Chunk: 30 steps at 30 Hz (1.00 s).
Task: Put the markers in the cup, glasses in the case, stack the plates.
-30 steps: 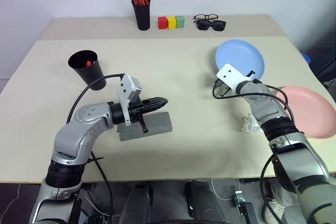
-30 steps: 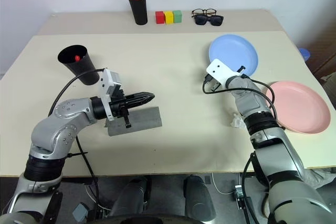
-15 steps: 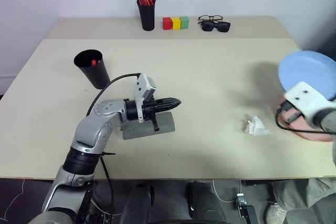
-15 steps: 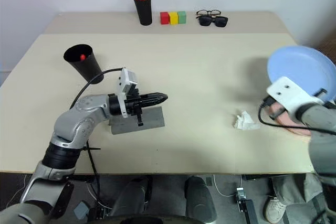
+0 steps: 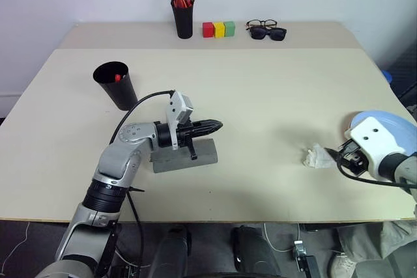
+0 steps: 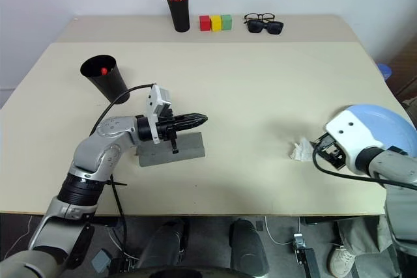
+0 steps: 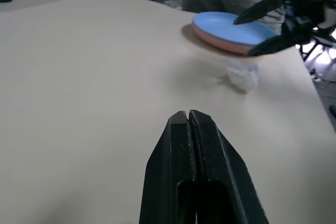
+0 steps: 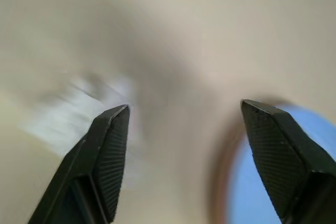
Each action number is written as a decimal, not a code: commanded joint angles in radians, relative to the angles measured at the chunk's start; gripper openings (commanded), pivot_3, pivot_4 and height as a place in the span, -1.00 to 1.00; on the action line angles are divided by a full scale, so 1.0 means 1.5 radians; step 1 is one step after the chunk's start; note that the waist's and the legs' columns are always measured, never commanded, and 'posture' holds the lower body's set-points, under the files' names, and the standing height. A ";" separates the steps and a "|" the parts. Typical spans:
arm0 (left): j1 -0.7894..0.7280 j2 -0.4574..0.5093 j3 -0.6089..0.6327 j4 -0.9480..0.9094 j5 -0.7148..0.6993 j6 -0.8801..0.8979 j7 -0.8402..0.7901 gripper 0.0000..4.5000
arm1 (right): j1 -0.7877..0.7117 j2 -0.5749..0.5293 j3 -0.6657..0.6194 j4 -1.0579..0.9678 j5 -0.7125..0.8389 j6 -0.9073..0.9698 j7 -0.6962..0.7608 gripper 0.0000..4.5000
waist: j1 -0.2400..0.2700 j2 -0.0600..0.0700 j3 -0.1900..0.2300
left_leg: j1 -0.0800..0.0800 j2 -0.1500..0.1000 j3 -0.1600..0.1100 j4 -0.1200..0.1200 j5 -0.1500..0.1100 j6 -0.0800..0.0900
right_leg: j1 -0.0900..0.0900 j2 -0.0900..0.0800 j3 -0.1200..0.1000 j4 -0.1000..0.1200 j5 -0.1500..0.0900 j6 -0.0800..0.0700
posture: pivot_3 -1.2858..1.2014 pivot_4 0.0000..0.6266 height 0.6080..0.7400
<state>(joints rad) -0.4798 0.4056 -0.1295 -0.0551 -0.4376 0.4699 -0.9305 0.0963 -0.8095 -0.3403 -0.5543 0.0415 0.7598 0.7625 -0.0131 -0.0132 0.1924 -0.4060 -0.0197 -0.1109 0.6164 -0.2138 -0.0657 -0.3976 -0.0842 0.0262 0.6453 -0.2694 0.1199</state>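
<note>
Right gripper (image 8: 184,145), jaws wide and empty, sits at lower right beside the blue plate (image 7: 231,27) stacked on the pink plate (image 7: 220,43), while the left gripper (image 5: 218,125), pinched shut, hovers mid-frame over the grey case (image 5: 205,155).

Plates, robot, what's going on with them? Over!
Blue plate stacked on pink plate. Right pincer open, off the plates. Left pincer shut above the grey case. Crumpled tissue beside the stack.
</note>
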 commanded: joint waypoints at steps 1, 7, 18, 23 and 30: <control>0.007 0.009 0.024 -0.029 -0.003 -0.012 0.008 -1.00 | -0.010 0.013 0.029 0.011 0.002 0.017 -0.030 0.54 | 0.000 0.000 0.000 | 0.000 0.000 0.000 0.000 0.000 0.000 | 0.000 0.000 0.000 0.000 0.000 0.000 | 0.03 -0.52 1.00; 0.024 0.022 0.034 -0.049 -0.013 -0.001 0.011 -1.00 | -0.016 0.017 0.056 0.045 0.006 0.068 -0.062 0.19 | 0.000 0.000 0.000 | 0.000 0.000 0.000 0.000 0.000 0.000 | 0.000 0.000 0.000 0.000 0.000 0.000 | 0.03 -0.52 1.00; 0.019 0.017 0.058 -0.019 -0.003 -0.014 0.050 -1.00 | -0.066 -0.029 -0.032 0.078 -0.034 0.055 -0.148 -0.96 | 0.000 0.000 0.000 | 0.000 0.000 0.000 0.000 0.000 0.000 | 0.000 0.000 0.000 0.000 0.000 0.000 | 0.03 -0.52 1.00; 0.030 0.027 0.090 -0.024 -0.007 -0.014 0.072 -1.00 | -0.127 -0.059 -0.039 0.186 -0.085 0.044 -0.222 -0.96 | 0.000 0.000 0.000 | 0.000 0.000 0.000 0.000 0.000 0.000 | 0.000 0.000 0.000 0.000 0.000 0.000 | 0.03 -0.52 1.00; 0.079 0.056 0.136 -0.073 -0.005 -0.010 0.112 -1.00 | -0.192 -0.068 0.023 0.326 -0.115 -0.013 -0.265 -0.21 | -0.005 0.000 0.000 | 0.000 0.000 0.000 -0.001 0.000 0.000 | -0.001 0.000 0.000 0.000 0.000 0.000 | 0.03 -0.52 1.00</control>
<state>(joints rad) -0.3607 0.4764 0.0352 -0.1114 -0.4402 0.4666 -0.7772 -0.1551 -0.9015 -0.3026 -0.0669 -0.1060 0.7749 0.3936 -0.0210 -0.0125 0.1925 -0.4062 -0.0197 -0.1102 0.6157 -0.2138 -0.0657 -0.3986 -0.0846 0.0265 0.6456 -0.2694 0.1195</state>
